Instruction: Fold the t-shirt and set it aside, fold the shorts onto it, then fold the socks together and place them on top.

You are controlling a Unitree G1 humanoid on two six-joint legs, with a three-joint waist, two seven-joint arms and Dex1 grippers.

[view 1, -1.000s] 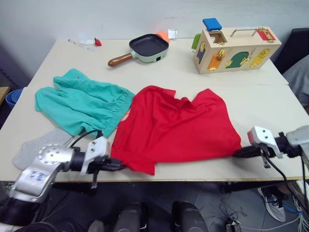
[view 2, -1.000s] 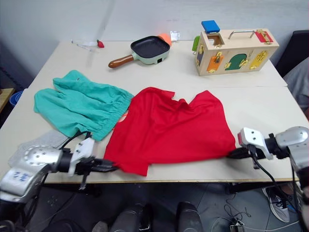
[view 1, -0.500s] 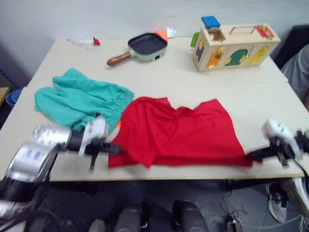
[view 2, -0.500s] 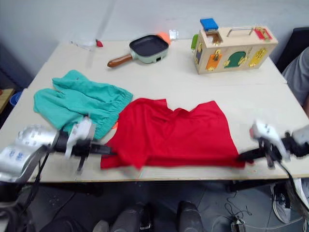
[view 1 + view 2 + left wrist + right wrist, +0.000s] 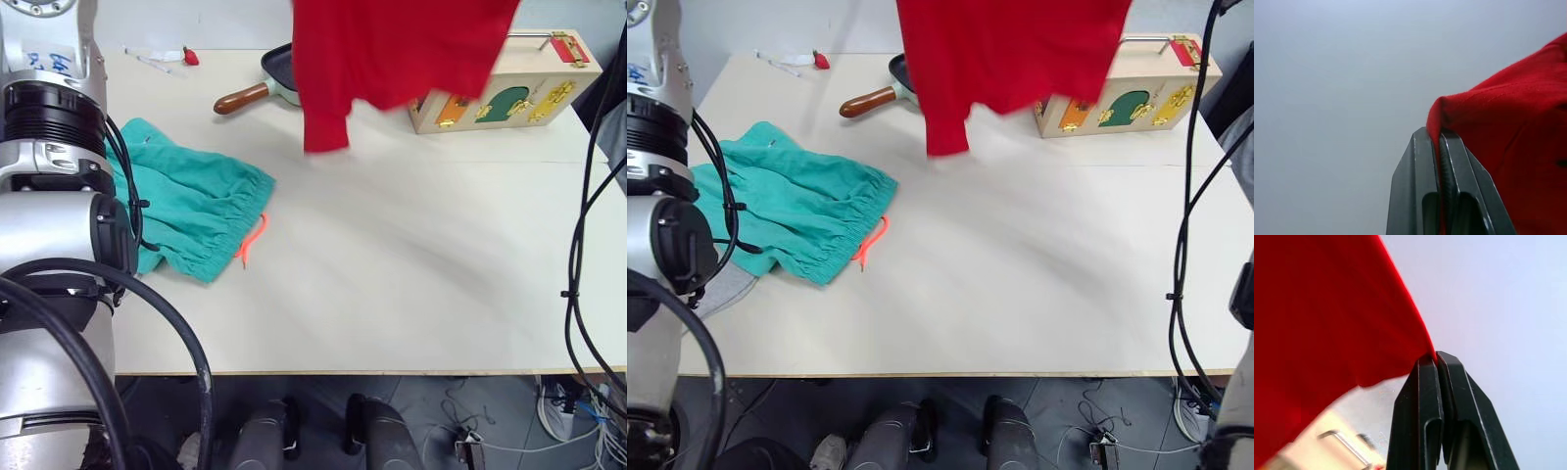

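The t-shirt is up in the air, hanging as a red curtain above the far half of the tabletop, one sleeve dangling lowest. Both grippers have it by an edge. In the left wrist view the left gripper has its jaws clenched on a bunched fold of red cloth; in the right wrist view the right gripper has its jaws pinched on a thin bit of hem, barely any fabric between them.

That right-hand grasp looks like the weak point. With so little cloth caught, a shake or a quick swing down could pull the hem free, and the shirt would drop lopsided from one corner.

Below, the shorts lie flat at the left of the tabletop, orange drawstring trailing off the waistband. A grey patch beside the near edge of the shorts is probably one of the socks, mostly hidden behind the left arm.

Behind the hanging shirt sit a frying pan and a wooden latch box. The dangling sleeve hangs to the right of the pan handle, so a low sweep could snag it, or drag the cloth across the shorts and rumple them.
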